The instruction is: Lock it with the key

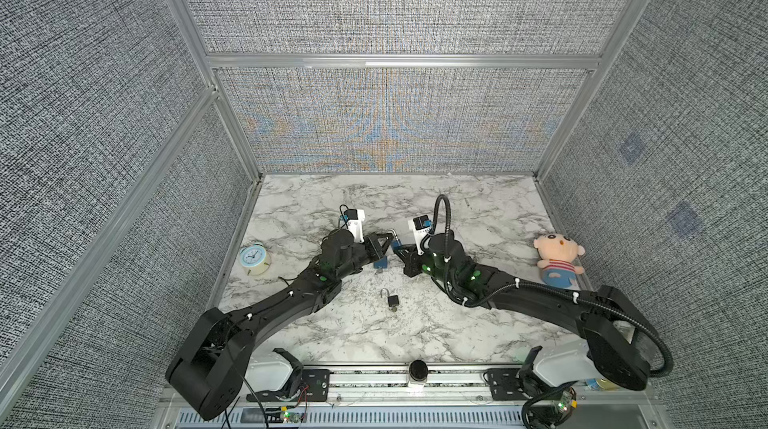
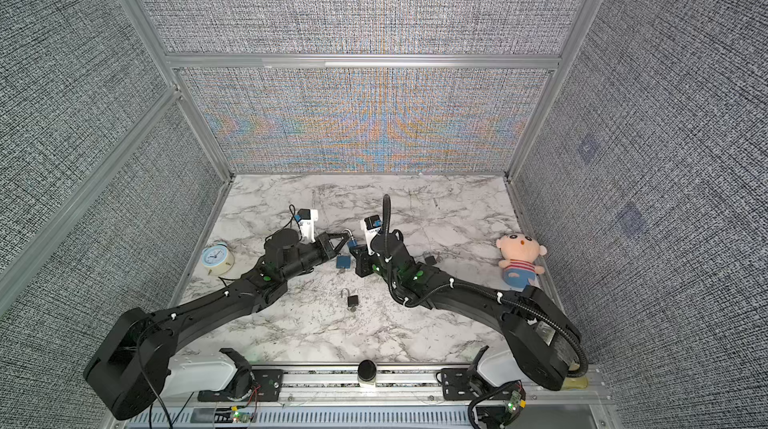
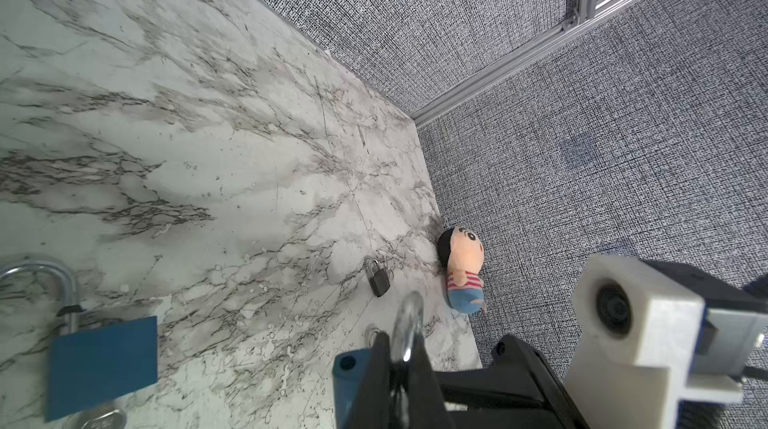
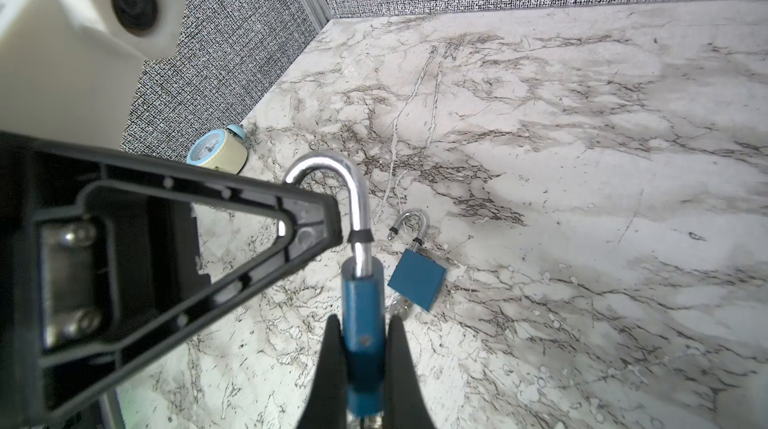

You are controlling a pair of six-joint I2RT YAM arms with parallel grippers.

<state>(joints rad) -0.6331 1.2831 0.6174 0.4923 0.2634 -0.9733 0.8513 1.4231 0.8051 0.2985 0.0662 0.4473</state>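
Nearest me, a small black padlock lies on the marble counter. Beyond it a loose blue padlock lies flat, a silver key at its base. Just past that, lifted off the counter, my right tool pinches the held blue padlock by its body, and my left tool is pressed onto its shackle. A clock and a doll sit out at the sides.

The right wrist view's edge cuts off the silver piece at the base of the held blue padlock.
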